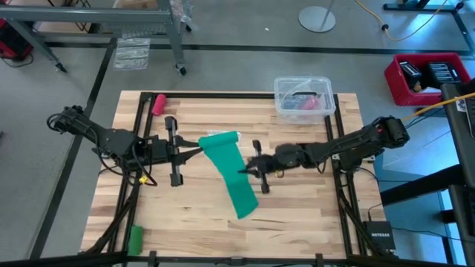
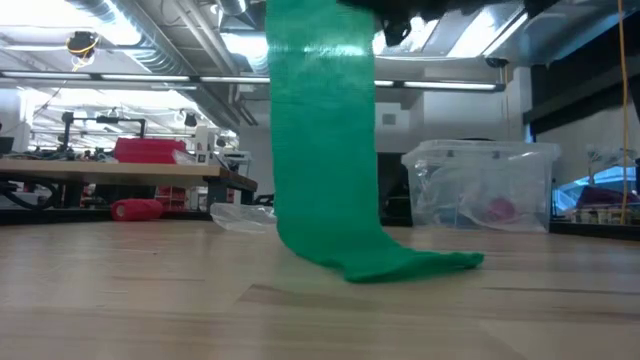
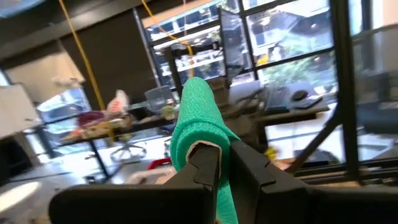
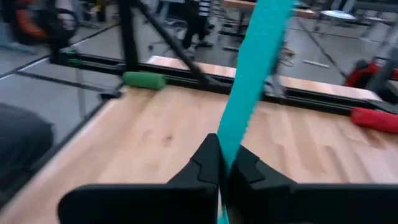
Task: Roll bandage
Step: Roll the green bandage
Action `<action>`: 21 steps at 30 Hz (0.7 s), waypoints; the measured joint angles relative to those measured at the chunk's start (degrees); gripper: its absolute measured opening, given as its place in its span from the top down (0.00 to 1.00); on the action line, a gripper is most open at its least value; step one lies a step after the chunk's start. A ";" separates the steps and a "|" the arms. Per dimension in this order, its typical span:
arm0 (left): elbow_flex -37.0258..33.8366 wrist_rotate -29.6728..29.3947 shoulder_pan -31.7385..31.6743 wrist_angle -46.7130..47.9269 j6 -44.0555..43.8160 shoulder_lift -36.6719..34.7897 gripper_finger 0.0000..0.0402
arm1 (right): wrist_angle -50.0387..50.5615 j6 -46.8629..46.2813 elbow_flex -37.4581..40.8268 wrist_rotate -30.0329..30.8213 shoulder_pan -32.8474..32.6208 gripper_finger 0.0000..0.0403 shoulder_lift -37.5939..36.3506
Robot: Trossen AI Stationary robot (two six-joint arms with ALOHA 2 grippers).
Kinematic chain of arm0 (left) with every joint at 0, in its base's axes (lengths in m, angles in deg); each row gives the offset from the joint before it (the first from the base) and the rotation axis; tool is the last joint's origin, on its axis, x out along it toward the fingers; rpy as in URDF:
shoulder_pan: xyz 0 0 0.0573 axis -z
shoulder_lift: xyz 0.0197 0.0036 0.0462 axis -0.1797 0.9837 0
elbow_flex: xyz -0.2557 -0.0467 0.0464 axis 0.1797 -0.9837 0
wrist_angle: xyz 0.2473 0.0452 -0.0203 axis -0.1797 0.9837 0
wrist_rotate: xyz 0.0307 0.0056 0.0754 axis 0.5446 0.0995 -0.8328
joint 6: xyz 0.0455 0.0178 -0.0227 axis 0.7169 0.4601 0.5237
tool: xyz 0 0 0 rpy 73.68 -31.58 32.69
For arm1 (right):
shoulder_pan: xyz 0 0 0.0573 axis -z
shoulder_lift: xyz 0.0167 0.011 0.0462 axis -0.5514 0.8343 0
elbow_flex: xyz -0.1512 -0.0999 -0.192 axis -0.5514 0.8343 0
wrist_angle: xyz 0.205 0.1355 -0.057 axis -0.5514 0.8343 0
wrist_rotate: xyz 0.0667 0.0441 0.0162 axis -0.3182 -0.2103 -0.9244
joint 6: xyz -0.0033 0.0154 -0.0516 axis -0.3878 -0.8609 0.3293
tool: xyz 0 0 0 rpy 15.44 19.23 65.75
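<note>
We see the bandage (image 1: 229, 172) hanging as a long flat strip between the two arms above the middle of the tabletop (image 1: 200, 222). The right gripper (image 4: 225, 167) has its fingers (image 4: 208, 163) pinched together on the strip's edge partway along its length, the cloth rising straight out from between them. The left gripper (image 3: 225, 163) holds the upper end: its fingers (image 3: 205, 163) stand narrow and clamp the end of the still-wound roll, which extends out beyond them.

From table height the bandage (image 2: 322, 140) hangs down like a curtain, and its lower end lies crumpled on the wood. The cloth is teal-green, thin and stretchy, with a fine woven texture; the strip is broad, straight-sided and slightly twisted between the grippers.

The tabletop is pale butcher-block wood in long planks, framed by black rails. A small brighter green roll (image 1: 135, 238) lies at the near left corner, well apart from the bandage, and a pink-red roll (image 1: 159, 103) sits at the far left edge. A clear plastic box (image 1: 303, 99) with rounded corners stands at the far right, with something pink inside.

Beyond it we see a workshop: grey floor, a red crate (image 1: 427, 79), benches and ceiling lights.
</note>
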 joint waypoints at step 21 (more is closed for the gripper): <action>-0.10 -7.21 -0.87 9.20 9.03 -2.09 0.96 | 18.36 2.42 -21.66 7.69 -24.26 1.00 -0.09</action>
